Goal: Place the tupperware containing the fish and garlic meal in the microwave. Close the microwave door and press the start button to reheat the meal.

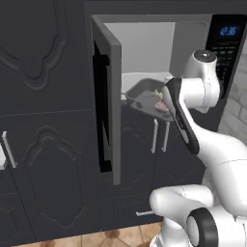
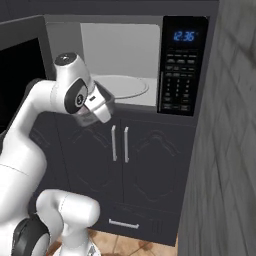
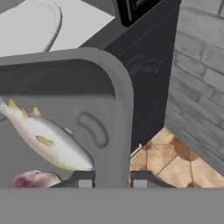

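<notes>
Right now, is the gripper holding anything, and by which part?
Yes: the gripper holds the shallow translucent grey tupperware by its flared rim, one finger on each side of it.

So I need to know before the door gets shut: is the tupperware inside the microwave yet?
Not fully. The tupperware hangs at the microwave opening, overhanging its front edge, not set on the turntable.

tupperware [image 1: 144,94] held at open microwave [image 1: 144,48] mouth.
</notes>
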Motion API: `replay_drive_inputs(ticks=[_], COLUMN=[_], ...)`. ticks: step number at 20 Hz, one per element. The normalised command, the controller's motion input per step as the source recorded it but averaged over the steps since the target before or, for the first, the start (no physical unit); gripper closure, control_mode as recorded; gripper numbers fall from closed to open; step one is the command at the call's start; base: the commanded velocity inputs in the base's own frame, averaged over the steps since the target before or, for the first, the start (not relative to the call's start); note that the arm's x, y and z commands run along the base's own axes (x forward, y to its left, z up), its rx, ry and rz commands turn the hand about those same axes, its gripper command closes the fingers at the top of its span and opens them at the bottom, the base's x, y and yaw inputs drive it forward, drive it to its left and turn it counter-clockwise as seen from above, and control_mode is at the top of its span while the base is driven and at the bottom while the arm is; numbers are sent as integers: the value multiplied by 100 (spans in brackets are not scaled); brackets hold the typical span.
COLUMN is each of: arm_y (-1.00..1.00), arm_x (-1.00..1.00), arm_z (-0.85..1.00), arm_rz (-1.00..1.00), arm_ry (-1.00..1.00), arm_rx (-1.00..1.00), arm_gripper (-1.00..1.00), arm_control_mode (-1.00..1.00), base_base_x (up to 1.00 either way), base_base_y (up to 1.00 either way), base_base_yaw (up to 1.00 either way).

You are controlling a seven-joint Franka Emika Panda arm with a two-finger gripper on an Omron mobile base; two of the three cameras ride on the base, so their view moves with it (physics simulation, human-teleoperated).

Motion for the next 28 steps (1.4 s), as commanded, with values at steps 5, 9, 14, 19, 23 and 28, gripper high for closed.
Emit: replay_drive_inputs(ticks=[5, 9, 14, 19, 23, 28], arm_y=[-19, -5, -8, -15, -12, -1], arm_x=[53, 58, 68, 73, 69, 73], arm_z=[0, 0, 0, 2, 10, 10], arm_rz=[0, 0, 0, 0, 0, 0], arm_ry=[-4, -13, -9, -2, 0, 1], arm_rx=[0, 0, 0, 2, 2, 0], arm_gripper=[100, 100, 100, 100, 100, 100], arm_control_mode=[-100, -100, -100, -100, -100, -100], base_base_x=[0, 0, 0, 0, 0, 0], base_base_y=[0, 0, 0, 0, 0, 0], base_base_yaw=[0, 0, 0, 0, 0, 0])
